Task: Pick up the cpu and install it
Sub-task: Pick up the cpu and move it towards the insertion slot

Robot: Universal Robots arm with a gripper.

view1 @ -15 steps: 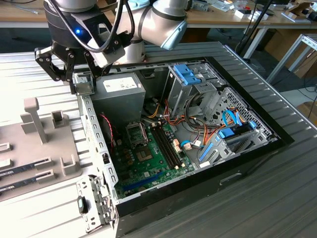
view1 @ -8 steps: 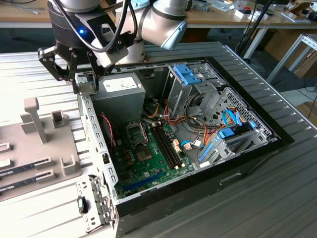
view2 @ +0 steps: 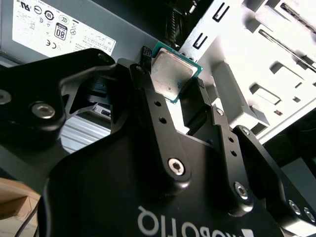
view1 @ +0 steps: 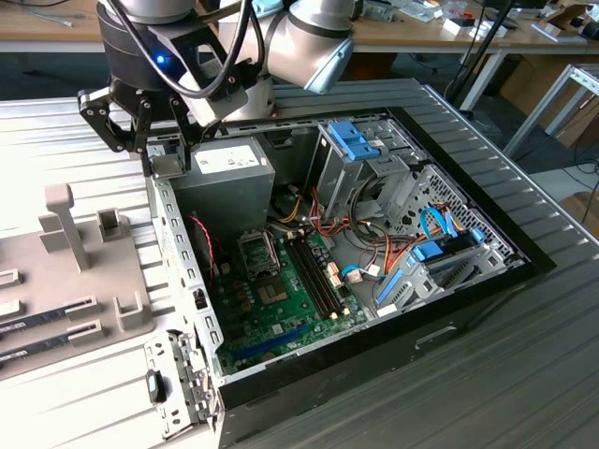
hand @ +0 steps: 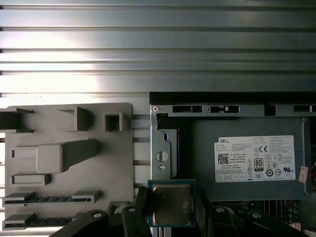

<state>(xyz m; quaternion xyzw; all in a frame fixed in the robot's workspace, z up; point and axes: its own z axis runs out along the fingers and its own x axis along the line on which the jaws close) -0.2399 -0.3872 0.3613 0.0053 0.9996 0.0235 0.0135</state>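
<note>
Black fingers [view2: 148, 98] of the tool [view2: 173, 74] are seen clamped on the cpu [view2: 170, 69] in the second wrist view, the cpu [hand: 171, 203] beside the power supply [hand: 247, 158] in the first wrist view, the tool over a corner of the computer case [view1: 309, 367] in the exterior view.

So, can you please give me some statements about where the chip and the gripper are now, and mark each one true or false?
1. The gripper is shut on the chip. True.
2. The chip sits in the socket on the motherboard. False: the gripper holds it up near the power supply box.
3. The computer case is open. True.
4. The grey tray lies at the exterior view's right of the case. False: it lies at the left.
</note>
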